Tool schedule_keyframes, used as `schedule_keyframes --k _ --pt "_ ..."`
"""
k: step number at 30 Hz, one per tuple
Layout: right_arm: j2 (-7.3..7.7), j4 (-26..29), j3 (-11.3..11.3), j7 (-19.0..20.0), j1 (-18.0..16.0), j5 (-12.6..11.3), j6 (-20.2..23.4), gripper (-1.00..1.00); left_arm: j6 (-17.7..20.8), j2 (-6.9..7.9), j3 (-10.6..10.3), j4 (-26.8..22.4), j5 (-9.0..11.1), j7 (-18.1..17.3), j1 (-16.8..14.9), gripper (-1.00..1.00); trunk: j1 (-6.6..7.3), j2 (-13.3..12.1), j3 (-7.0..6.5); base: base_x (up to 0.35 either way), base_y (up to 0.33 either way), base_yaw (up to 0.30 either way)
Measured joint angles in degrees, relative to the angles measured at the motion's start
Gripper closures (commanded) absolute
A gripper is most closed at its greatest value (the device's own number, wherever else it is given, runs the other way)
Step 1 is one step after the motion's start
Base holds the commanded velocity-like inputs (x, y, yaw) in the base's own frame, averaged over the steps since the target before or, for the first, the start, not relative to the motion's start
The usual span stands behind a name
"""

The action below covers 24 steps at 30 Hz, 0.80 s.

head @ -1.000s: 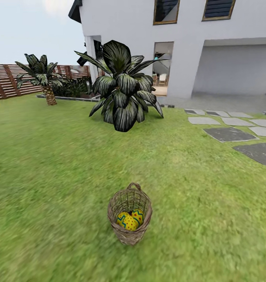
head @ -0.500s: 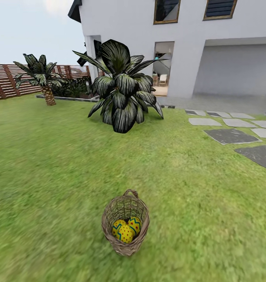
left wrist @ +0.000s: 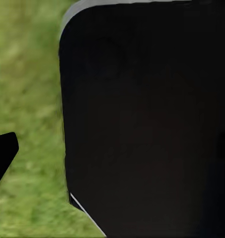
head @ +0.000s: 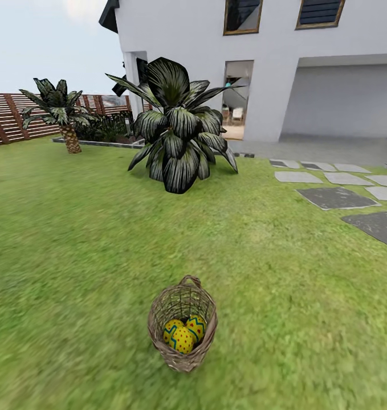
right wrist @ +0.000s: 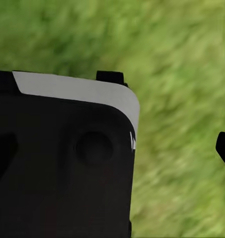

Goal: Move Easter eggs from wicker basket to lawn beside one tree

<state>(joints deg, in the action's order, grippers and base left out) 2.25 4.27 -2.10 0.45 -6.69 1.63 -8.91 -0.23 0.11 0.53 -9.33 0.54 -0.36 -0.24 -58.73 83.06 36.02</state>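
Easter eggs (head: 183, 335), yellow with blue zigzags and red dots, lie bunched together inside the wicker basket (head: 183, 329), which stands upright on the lawn (head: 73, 239) in the near middle of the head view, its small loop handle at the far rim. Well beyond it grows a broad dark-leaved plant (head: 179, 134); a small palm (head: 59, 111) stands before the slatted fence (head: 11, 117) at far left. Grey paving stones (head: 335, 196) lead toward the white house (head: 261, 62) at right. Both wrist views show blurred grass beside dark robot casing; I cannot tell whether either hand is wide or narrow.
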Motion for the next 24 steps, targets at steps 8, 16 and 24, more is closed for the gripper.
schedule_keyframes --k 8,16,24 --pt "0.20 2.59 0.81 -0.60 -1.04 -0.63 2.57 -1.00 2.23 0.50 2.00 -2.52 0.80 -0.01 -2.30 -1.00 0.00 0.00 0.00 0.000 0.000 0.000" --pt "0.50 55.06 1.21 -2.40 -1.95 -0.20 17.90 -1.00 14.26 1.09 7.09 -27.88 11.97 -1.48 -26.10 -1.00 0.00 -0.01 -0.03 0.000 0.000 0.000" --pt "0.52 55.45 0.87 -2.91 -1.83 -0.33 17.63 -1.00 14.27 1.13 7.00 -27.73 12.62 -1.79 -18.01 -1.00 0.00 -0.01 -0.01 -0.001 -0.034 0.187"
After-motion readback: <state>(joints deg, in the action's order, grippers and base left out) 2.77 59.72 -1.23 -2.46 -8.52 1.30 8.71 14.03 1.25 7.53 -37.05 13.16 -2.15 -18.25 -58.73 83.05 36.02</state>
